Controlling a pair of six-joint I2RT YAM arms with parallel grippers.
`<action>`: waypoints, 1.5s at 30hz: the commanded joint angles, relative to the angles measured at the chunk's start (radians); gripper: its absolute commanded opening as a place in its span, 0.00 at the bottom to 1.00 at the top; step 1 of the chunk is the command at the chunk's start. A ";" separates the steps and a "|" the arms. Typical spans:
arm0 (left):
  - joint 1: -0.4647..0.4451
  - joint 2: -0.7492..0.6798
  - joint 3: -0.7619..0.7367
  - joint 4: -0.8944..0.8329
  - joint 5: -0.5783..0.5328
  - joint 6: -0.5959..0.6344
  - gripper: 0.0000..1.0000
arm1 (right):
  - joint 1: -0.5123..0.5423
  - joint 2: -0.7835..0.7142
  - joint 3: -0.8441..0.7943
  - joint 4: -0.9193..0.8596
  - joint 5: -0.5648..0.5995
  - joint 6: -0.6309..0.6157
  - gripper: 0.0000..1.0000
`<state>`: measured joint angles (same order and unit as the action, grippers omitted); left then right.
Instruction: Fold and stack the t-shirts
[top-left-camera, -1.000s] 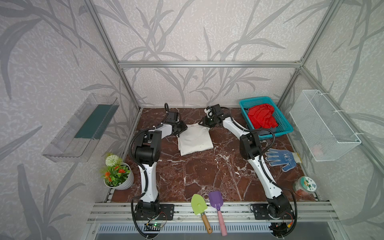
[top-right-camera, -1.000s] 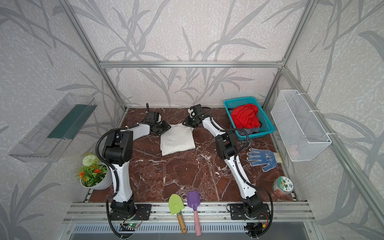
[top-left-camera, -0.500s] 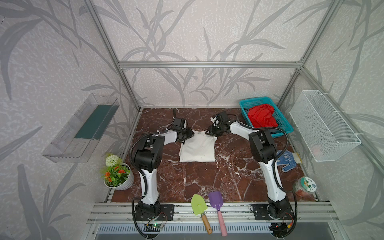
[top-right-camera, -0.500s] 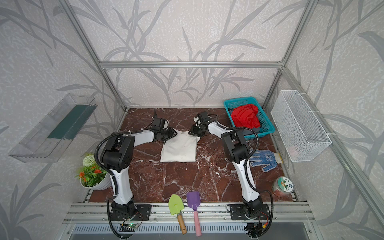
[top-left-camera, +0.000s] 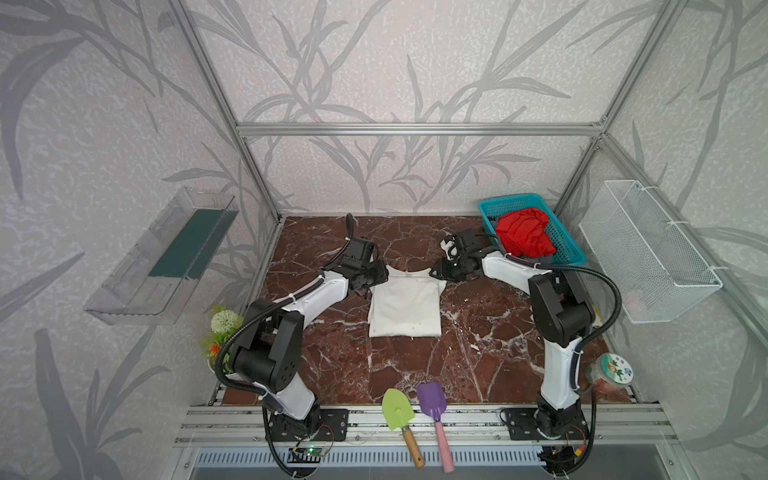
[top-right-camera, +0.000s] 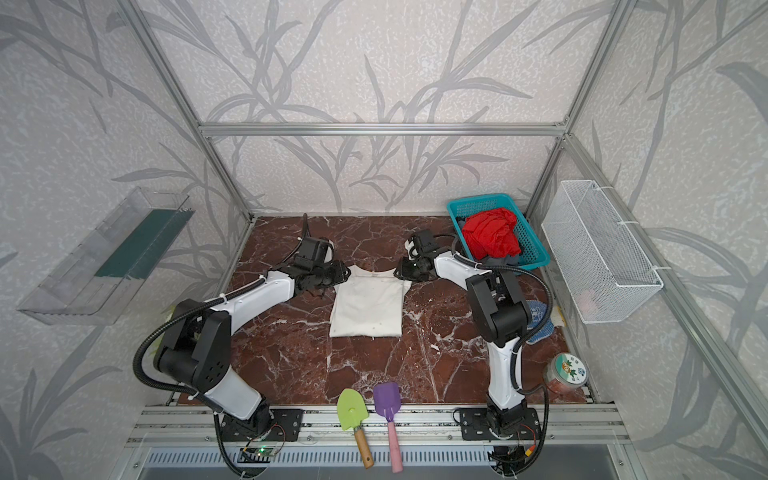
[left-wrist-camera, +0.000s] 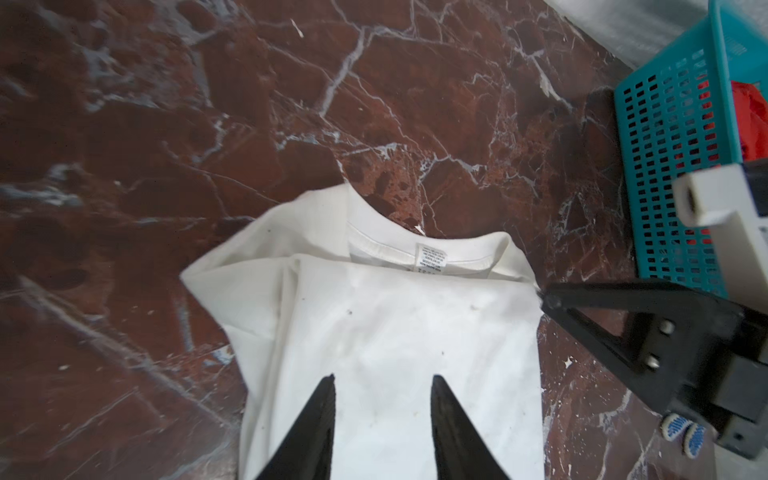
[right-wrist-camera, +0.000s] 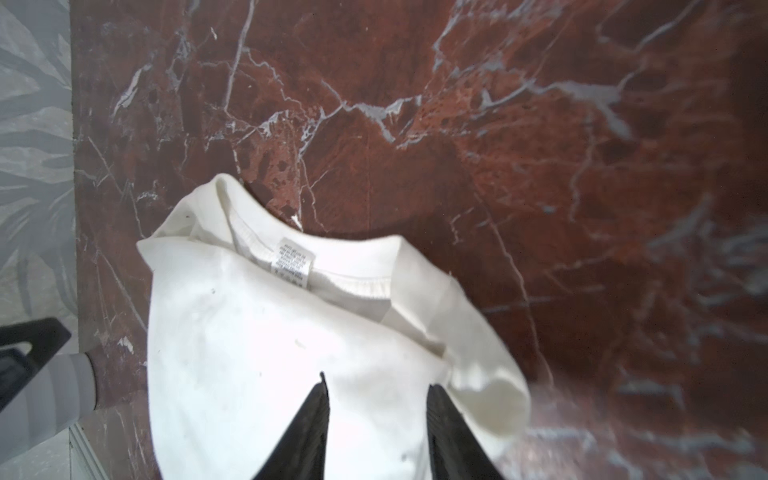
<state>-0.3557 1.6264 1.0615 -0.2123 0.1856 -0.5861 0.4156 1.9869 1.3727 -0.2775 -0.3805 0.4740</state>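
Observation:
The cream-white t-shirt (top-left-camera: 405, 307) (top-right-camera: 368, 307) lies folded into a rectangle at mid-table, with its collar and label toward the back (left-wrist-camera: 430, 259) (right-wrist-camera: 293, 262). My left gripper (top-left-camera: 380, 276) (left-wrist-camera: 382, 378) stands open over its back-left corner. My right gripper (top-left-camera: 438, 270) (right-wrist-camera: 376, 382) stands open over the back-right corner, where the cloth is slightly bunched. Nothing is pinched between either pair of fingers. A crumpled red t-shirt (top-left-camera: 523, 232) (top-right-camera: 490, 232) sits on a dark grey one (top-right-camera: 503, 261) in the teal basket (top-left-camera: 569, 249) at the back right.
A blue-and-white glove (top-right-camera: 540, 320) lies behind the right arm. A jar (top-left-camera: 615, 370) stands at the front right. Green (top-left-camera: 395, 409) and purple (top-left-camera: 432, 399) trowels lie at the front edge. A potted plant (top-left-camera: 220, 332) is on the left. A wire basket (top-left-camera: 648, 253) and a clear shelf (top-left-camera: 166, 257) hang on the side walls.
Both arms have drawn back toward the front, and the white shirt has come with them and now lies squarer. The jaws look slightly wider.

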 joint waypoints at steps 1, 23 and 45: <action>0.004 0.024 0.009 -0.103 -0.074 0.060 0.39 | -0.001 -0.067 -0.053 -0.003 0.030 -0.008 0.41; 0.006 0.249 0.161 -0.139 -0.082 0.092 0.29 | 0.015 0.044 -0.029 0.023 -0.021 0.015 0.36; 0.006 0.045 0.070 -0.130 -0.032 0.107 0.00 | 0.028 -0.077 -0.052 0.049 -0.063 0.021 0.00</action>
<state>-0.3523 1.7302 1.1519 -0.3336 0.1478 -0.4908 0.4370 1.9762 1.3289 -0.2459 -0.4213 0.4866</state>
